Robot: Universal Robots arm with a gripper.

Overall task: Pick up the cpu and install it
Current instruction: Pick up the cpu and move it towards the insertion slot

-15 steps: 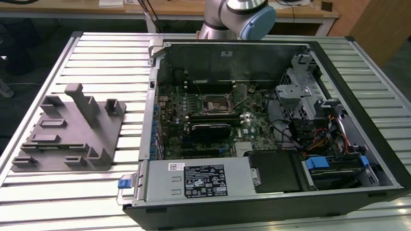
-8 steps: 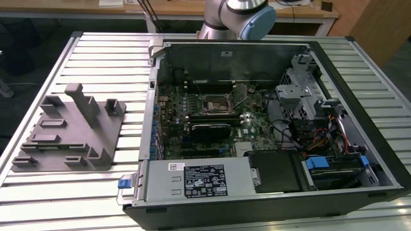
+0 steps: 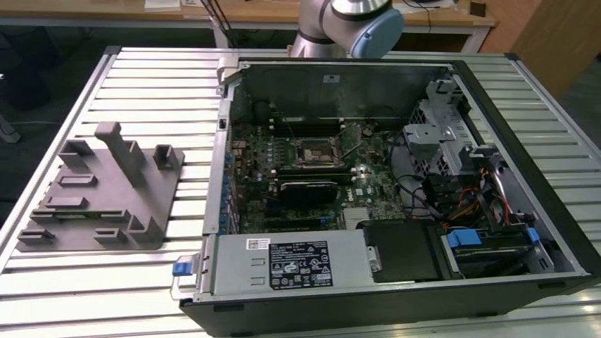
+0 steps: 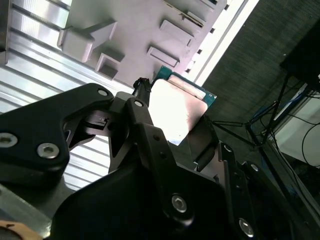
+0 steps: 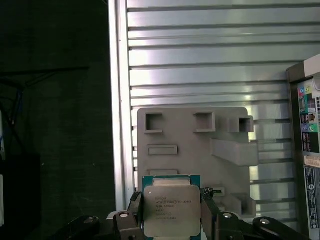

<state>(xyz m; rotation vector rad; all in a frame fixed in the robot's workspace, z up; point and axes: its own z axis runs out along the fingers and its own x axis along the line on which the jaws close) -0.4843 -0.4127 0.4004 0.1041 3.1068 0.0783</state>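
The cpu (image 5: 171,206) is a flat square chip with a pale silvery top and a green rim. My gripper (image 5: 171,222) is shut on it, one black finger on each side edge. In the second wrist view the cpu (image 4: 176,109) stands tilted between the fingers (image 4: 141,120) of the gripper (image 4: 170,131), high above the table. Below it lies the grey plastic block (image 5: 195,150). The black square socket (image 3: 313,152) sits on the motherboard inside the open computer case (image 3: 488,105).
The grey block (image 3: 98,193) with upright posts lies on the slatted metal table (image 3: 160,77) at the exterior view's left. Cables, a drive cage (image 3: 441,134) and a power supply (image 3: 286,262) crowd the case. The arm's base (image 3: 343,24) stands behind the case.
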